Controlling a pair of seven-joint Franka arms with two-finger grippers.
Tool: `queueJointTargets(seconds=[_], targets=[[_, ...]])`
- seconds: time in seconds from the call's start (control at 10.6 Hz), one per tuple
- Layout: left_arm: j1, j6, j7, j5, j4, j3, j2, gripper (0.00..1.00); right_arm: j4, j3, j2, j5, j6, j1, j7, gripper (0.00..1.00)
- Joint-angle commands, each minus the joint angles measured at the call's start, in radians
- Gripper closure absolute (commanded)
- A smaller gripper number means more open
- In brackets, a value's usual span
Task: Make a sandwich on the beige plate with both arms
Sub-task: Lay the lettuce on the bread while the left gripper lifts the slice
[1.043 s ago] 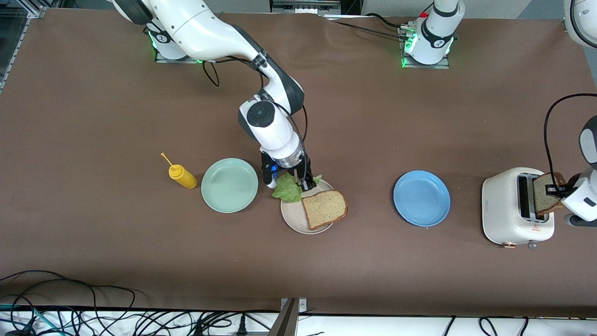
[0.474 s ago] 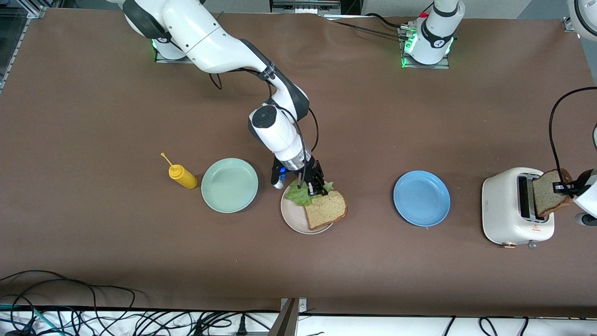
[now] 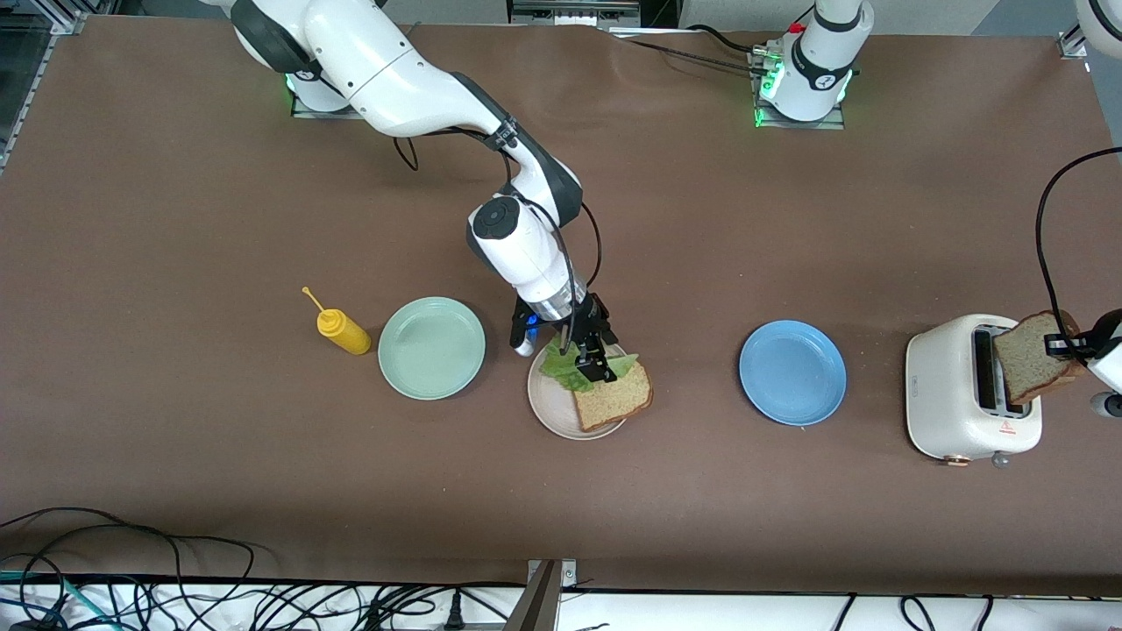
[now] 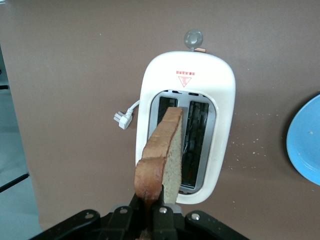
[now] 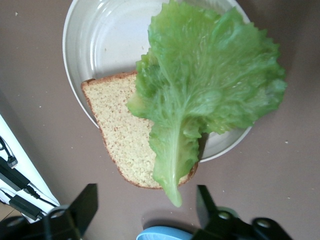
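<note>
- Our right gripper (image 3: 595, 362) over the beige plate (image 3: 552, 412) has just spread its fingers and let go of the lettuce leaf (image 3: 567, 369), which now lies partly on the bread slice (image 3: 614, 399) there.
- Our left gripper (image 3: 1071, 348) has risen over the toaster (image 3: 955, 403), clamped shut on the second bread slice (image 3: 1030, 361).
- We judge the filling placed; only that top slice remains to cross the bench.

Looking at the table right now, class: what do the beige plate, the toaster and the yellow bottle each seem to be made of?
Beige plate: probably glazed ceramic or hard plastic, since soft highlights show on its smooth rim. Toaster: seemingly cream plastic or painted metal, satin and smooth, with darker slots. Yellow bottle: likely soft squeeze plastic, opaque, with a thin nozzle.
</note>
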Motion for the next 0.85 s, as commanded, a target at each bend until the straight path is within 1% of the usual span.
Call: queueJointTargets(seconds=[0.0, 0.19, 0.38, 0.47, 0.57, 0.66, 0.76], targets=[[0.009, -0.073, -0.005, -0.061, 0.052, -0.017, -0.013, 1.0, 0.061, 0.003, -0.052, -0.008, -0.187, -0.031, -0.004, 0.0], [0.005, -0.099, -0.108, -0.219, 0.051, -0.017, -0.02, 1.0, 0.112, 0.0, -0.094, -0.008, -0.388, -0.065, -0.126, 0.0], [-0.002, -0.119, -0.165, -0.302, 0.052, -0.017, -0.025, 1.0, 0.111, 0.0, -0.138, -0.011, -0.5, -0.098, -0.282, 0.0], [-0.004, -0.123, -0.23, -0.377, 0.052, -0.02, -0.027, 1.0, 0.111, -0.001, -0.166, -0.012, -0.569, -0.123, -0.397, 0.0], [-0.007, -0.123, -0.298, -0.486, 0.046, -0.02, -0.027, 1.0, 0.109, -0.004, -0.193, -0.015, -0.641, -0.14, -0.525, 0.0], [-0.02, -0.122, -0.35, -0.569, 0.035, -0.02, -0.027, 1.0, 0.09, -0.032, -0.229, -0.017, -0.689, -0.144, -0.665, 0.0], [-0.036, -0.122, -0.375, -0.626, 0.029, -0.021, -0.025, 1.0, 0.024, -0.055, -0.29, -0.017, -0.746, -0.161, -0.827, 0.0]])
